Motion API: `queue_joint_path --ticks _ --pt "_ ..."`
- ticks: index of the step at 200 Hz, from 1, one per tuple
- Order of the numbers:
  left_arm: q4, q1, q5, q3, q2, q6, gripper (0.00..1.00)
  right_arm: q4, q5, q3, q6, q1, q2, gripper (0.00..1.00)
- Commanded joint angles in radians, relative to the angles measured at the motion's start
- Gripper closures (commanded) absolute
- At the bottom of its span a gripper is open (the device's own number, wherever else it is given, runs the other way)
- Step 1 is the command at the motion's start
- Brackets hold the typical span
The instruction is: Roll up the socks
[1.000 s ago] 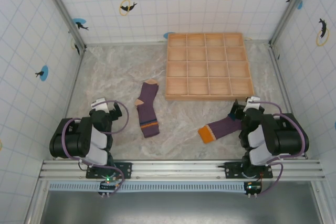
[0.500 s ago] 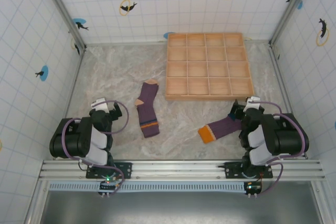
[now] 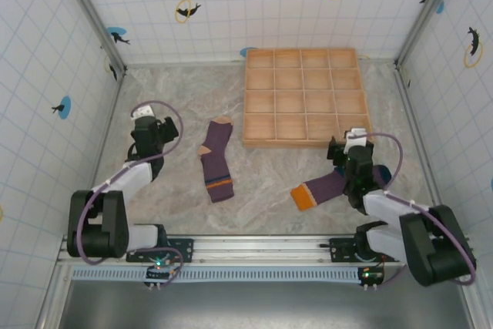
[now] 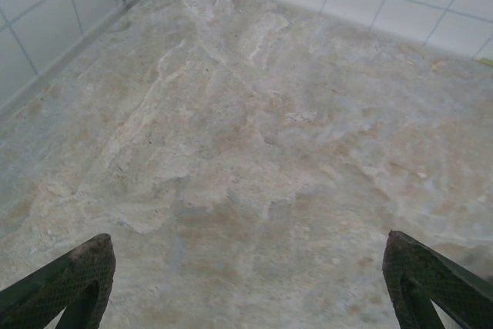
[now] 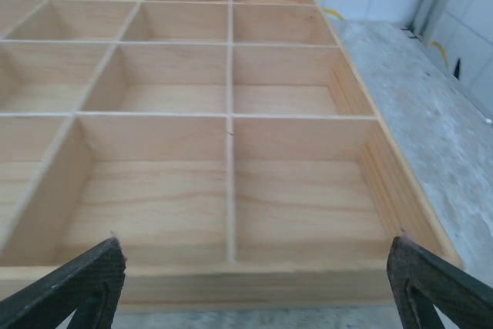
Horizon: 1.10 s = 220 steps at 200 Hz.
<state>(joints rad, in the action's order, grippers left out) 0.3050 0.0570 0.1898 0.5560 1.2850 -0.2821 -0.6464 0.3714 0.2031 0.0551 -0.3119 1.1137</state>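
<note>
Nothing is rolled yet: one sock (image 3: 216, 161) lies flat on the counter (image 4: 254, 152) well to the right of the left jaws, the other sock (image 3: 320, 190) just on the near side and left of the right jaws, both pairs gaping empty

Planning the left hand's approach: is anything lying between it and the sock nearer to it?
Nothing visible. In the top view, bare table separates the left hand from that sock; the wooden tray sits farther right, off that path.
</note>
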Motion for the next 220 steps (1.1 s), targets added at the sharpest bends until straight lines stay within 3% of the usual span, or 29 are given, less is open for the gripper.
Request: queue_joint_path --ticks 1,16,39,59,95,116,156,220 --pt "-0.313 0.016 -0.066 0.04 -0.089 -0.123 0.09 0.324 0.055 0.083 0.058 -0.07 -0.089 0.1" --pt "-0.424 0.047 -0.107 0.095 -0.133 -0.151 0.09 0.472 0.045 0.138 0.191 -0.109 -0.128 0.15" --pt "-0.578 0.13 -0.181 0.197 -0.162 -0.187 0.09 0.732 -0.17 0.24 0.38 -0.118 -0.13 0.18" --pt "-0.619 0.197 -0.301 0.225 -0.184 -0.251 0.1 0.814 -0.235 0.248 0.483 -0.19 -0.137 0.21" --pt "-0.668 0.332 -0.41 0.241 -0.19 -0.346 0.14 0.996 -0.118 0.287 0.573 -0.395 -0.149 0.23" --pt "-0.669 0.447 -0.419 0.252 -0.166 -0.381 0.14 1.045 -0.049 0.288 0.581 -0.515 -0.162 0.27" --pt "-0.612 0.588 -0.453 0.31 -0.06 -0.416 0.15 1.089 0.056 0.3 0.557 -0.729 -0.12 0.33" --pt "-0.54 0.634 -0.495 0.354 0.051 -0.44 0.15 1.109 0.08 0.331 0.558 -0.847 0.057 0.43"
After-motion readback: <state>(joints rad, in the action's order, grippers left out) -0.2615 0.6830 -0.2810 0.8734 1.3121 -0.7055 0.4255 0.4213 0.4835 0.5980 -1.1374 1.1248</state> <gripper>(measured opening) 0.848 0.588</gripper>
